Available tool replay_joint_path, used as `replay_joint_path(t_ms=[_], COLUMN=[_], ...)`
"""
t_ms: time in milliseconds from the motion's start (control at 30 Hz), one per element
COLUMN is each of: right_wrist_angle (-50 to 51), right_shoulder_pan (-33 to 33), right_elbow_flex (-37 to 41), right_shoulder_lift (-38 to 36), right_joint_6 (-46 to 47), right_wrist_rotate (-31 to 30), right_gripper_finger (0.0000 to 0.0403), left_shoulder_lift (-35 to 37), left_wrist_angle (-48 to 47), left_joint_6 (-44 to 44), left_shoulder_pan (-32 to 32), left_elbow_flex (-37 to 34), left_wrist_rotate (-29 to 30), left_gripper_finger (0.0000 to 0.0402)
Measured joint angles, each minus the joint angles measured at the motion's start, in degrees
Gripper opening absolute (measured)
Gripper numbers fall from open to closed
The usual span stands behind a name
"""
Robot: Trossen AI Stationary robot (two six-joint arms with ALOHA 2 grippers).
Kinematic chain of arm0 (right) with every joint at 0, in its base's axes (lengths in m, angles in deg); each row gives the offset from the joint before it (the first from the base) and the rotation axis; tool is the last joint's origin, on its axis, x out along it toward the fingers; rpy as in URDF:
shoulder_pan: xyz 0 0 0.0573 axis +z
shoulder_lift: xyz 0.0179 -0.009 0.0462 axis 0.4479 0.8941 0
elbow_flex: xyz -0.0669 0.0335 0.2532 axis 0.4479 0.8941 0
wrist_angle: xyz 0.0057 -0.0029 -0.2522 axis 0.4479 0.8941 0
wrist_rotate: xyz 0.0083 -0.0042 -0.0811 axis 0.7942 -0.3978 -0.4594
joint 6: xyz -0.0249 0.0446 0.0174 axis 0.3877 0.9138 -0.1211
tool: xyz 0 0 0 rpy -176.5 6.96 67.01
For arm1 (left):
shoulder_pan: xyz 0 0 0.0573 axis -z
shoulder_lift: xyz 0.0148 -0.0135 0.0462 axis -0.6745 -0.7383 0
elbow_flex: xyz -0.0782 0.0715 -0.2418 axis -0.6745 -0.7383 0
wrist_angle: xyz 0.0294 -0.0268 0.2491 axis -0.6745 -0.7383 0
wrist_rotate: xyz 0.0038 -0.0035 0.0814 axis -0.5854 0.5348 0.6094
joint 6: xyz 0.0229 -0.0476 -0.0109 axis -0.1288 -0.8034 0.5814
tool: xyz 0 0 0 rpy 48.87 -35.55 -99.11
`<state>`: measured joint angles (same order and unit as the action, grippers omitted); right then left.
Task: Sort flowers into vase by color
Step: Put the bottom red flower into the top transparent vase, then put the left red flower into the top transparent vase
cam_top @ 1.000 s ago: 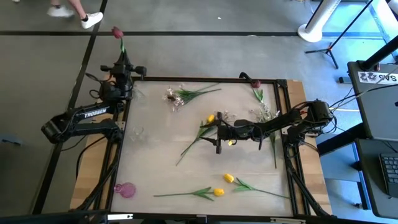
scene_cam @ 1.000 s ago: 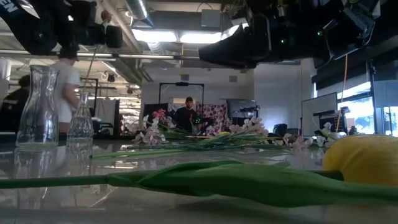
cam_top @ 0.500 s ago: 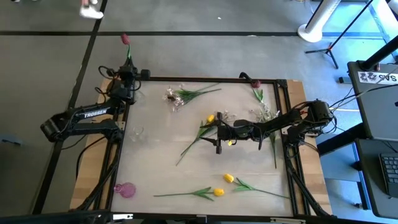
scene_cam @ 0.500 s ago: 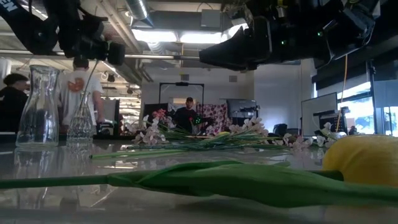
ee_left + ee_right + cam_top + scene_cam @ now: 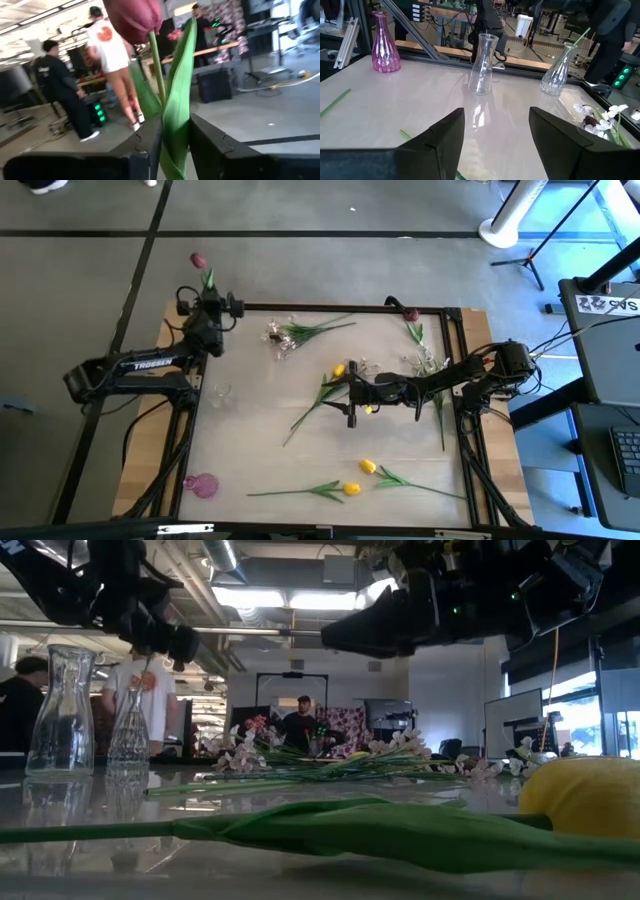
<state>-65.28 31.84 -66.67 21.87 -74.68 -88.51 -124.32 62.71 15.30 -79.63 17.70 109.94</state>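
Note:
My left gripper (image 5: 213, 308) is at the table's far left corner, opening around a dark red tulip (image 5: 135, 17) that stands above a clear ribbed vase (image 5: 128, 735). The tulip's stalk (image 5: 580, 36) sticks into that vase's mouth. My right gripper (image 5: 497, 145) hangs open and empty over the table's middle (image 5: 350, 395), above a yellow tulip (image 5: 340, 370). White sprays (image 5: 283, 335), another dark red tulip (image 5: 410, 314) and two yellow tulips (image 5: 360, 478) lie flat on the table. My left gripper is letting go of the tulip's stalk and long green leaf (image 5: 176, 125) between its two fingers (image 5: 145, 150), well below the bloom. The fingers lie about level, across the stalk, pointing away over the table's far edge. The tulip stands nearly upright, bloom up, its lower end in the ribbed vase's mouth (image 5: 567, 47).
A clear carafe (image 5: 482, 70) and a pink vase (image 5: 385, 47) stand along the table's left side. A dark frame rail (image 5: 330, 308) runs round the table. People stand and walk in the room beyond (image 5: 107, 50). A green leaf (image 5: 380, 830) lies near the low camera.
My left gripper has gone down and a little toward the table's right edge, and is now opening around the dark red tulip, which has sunk toward the ribbed vase. People have walked across the room behind.

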Motion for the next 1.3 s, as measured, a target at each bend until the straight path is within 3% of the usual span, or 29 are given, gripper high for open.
replay_joint_path(t_ms=[200,567,900,1033,1300], right_wrist_angle=[0.44,2.48,27.79,35.16,47.27], right_shoulder_pan=[-0.01,-0.02,-1.68,-4.51,-18.73], right_elbow_flex=[-0.01,-2.20,-15.34,-20.76,-31.14], right_shoulder_lift=[0.00,0.00,0.00,0.00,3.17], right_joint_6=[1.19,1.12,-0.53,-3.58,-5.10], right_wrist_rotate=[0.00,-0.03,-2.27,-4.36,-5.26], right_gripper_finger=[0.0223,0.0223,0.0223,0.0223,0.0223], left_shoulder_lift=[1.56,6.78,11.35,11.31,11.06], left_wrist_angle=[-0.02,1.35,6.07,6.01,-2.04], left_joint_6=[4.25,6.86,7.12,2.19,-12.66], left_shoulder_pan=[5.95,21.88,42.37,52.58,65.69], left_elbow_flex=[0.00,0.00,0.00,0.00,0.02], left_wrist_rotate=[10.61,20.69,22.98,17.91,-9.66], left_gripper_finger=[0.0115,0.0144,0.0146,0.0146,0.0146])
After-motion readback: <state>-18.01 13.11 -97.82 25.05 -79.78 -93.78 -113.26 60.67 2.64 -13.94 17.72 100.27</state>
